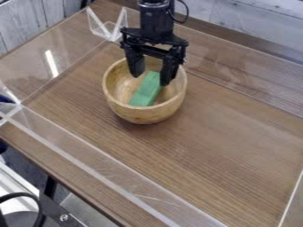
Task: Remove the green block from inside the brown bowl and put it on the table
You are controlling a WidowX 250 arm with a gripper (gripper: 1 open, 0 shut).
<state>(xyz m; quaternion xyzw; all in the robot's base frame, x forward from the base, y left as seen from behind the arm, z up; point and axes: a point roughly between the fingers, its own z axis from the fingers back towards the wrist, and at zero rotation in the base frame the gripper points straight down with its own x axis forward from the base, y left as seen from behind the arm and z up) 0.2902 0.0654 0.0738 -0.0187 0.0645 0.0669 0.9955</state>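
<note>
The single camera looks down at an angle across the table (225,151), a dark-brown wood-grain surface bordered by low clear acrylic walls (48,146).

The brown bowl (128,108) stands on the table toward 11 o'clock from the centre of the view. It is round, light-brown wood with thick walls and a paler inside, and it sits upright.

The green block (147,90) lies inside the brown bowl. It is a small bright green bar. It rests tilted against the inner wall on the side of the bowl toward 2 o'clock, with its lower end near the bowl floor and its upper end rising toward the rim at 1 o'clock. The upper end is partly hidden behind the gripper fingers.

The gripper (155,73) is black and points straight down from the arm (155,13), which enters the view at 12 o'clock. Its jaws are spread wide apart. One finger (135,64) hangs on the 9 o'clock side of the block and the other on the 3 o'clock side, so the block's upper part lies between them. The fingertips reach down past the bowl rim into the bowl. A visible gap remains between the fingers and the block, and nothing is grasped. Whether either fingertip touches the bowl wall cannot be told from this view.

A pale slatted surface (35,22) lies beyond the acrylic wall at 10 o'clock.
</note>
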